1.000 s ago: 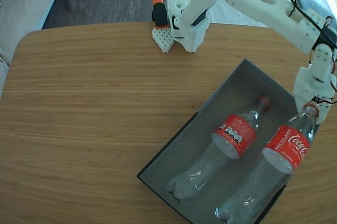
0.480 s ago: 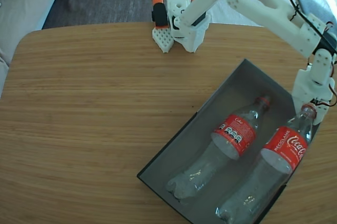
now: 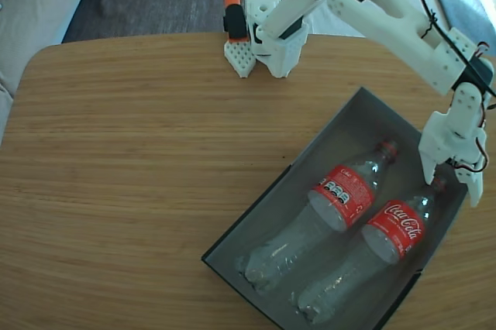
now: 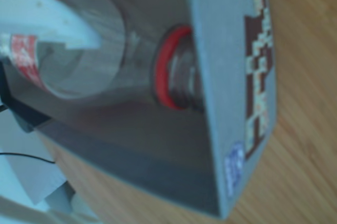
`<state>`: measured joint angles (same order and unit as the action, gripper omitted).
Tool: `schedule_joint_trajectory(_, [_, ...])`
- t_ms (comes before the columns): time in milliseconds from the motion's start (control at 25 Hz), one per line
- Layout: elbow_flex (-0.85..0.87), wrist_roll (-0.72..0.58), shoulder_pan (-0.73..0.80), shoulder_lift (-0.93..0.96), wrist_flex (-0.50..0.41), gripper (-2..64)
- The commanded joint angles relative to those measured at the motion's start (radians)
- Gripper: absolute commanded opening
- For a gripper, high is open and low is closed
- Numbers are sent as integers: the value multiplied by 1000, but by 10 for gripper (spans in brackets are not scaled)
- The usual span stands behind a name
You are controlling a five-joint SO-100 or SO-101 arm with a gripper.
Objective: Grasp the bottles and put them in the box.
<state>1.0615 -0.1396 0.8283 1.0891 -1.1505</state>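
Bottles [image 3: 325, 214] both lie flat in the box [image 3: 256, 229], long axes parallel, necks toward one o'clock in the fixed view. Gripper [image 3: 449, 184] hangs spread and empty over the right-hand bottle's neck (cap end, at the box's far wall); retreat is upward.

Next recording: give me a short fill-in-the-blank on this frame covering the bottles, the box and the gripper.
1. Both bottles lie inside the ____.
2. The number of bottles left out on the wooden table is ____.
3. In the fixed view, the gripper hangs over the neck end of the ____ bottle.
4. The bottle labels are ____ in colour.

Missing words: box; zero; right-hand; red
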Motion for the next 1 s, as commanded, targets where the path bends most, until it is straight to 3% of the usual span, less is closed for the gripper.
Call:
schedule_joint_trajectory(0, [-46, 0, -20, 40, -2, 415])
schedule_joint_trajectory(200, [-81, 0, -106, 87, -21, 364])
schedule_joint_trajectory(480, [-69, 3, -256, 206, -23, 153])
schedule_joint_trajectory(640, [-69, 2, -330, 270, -46, -3])
schedule_joint_trajectory(960, [-67, 9, -463, 357, -86, -3])
